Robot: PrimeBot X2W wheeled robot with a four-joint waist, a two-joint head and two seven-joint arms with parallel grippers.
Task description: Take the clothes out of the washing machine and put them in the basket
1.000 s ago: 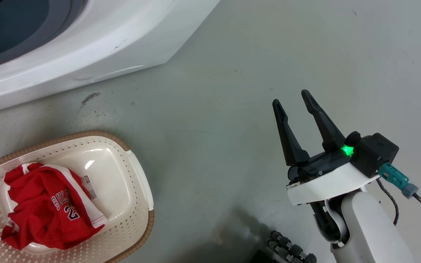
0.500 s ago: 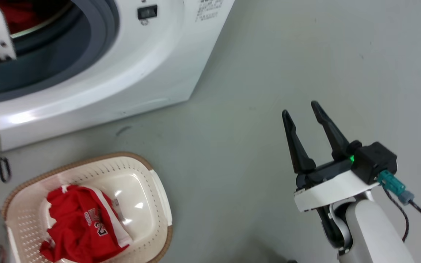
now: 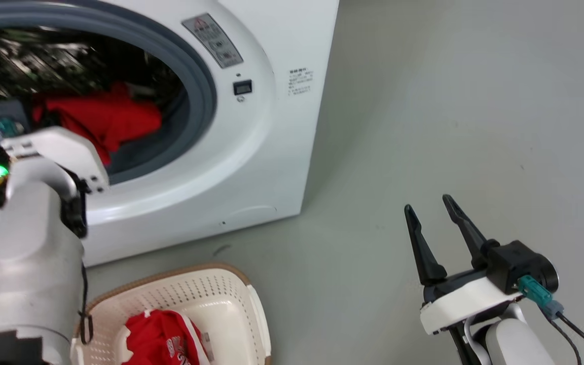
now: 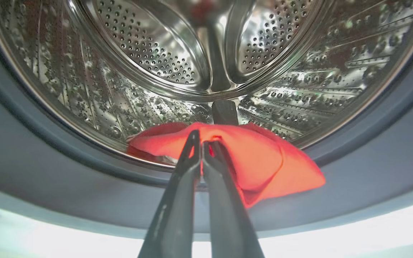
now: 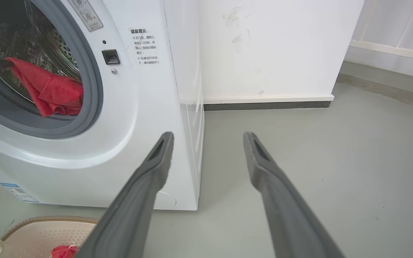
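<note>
Since half a second ago, my head camera has tilted up toward the washing machine (image 3: 271, 126). My left gripper (image 4: 201, 138) is clamped on the red garment (image 4: 264, 161) at the drum (image 4: 138, 53) mouth. The cloth drapes right of the fingers, over the grey seal (image 4: 371, 150). Below my left forearm, the basket (image 3: 221, 269) holds a second red garment (image 3: 155, 339). My right gripper (image 3: 427, 204) is spread and holds nothing, well apart over the floor (image 3: 449, 101).

Bright, even light, glare speckling the steel drum (image 4: 156, 61) (wrist view's edges bowed, bottom overexposed).
</note>
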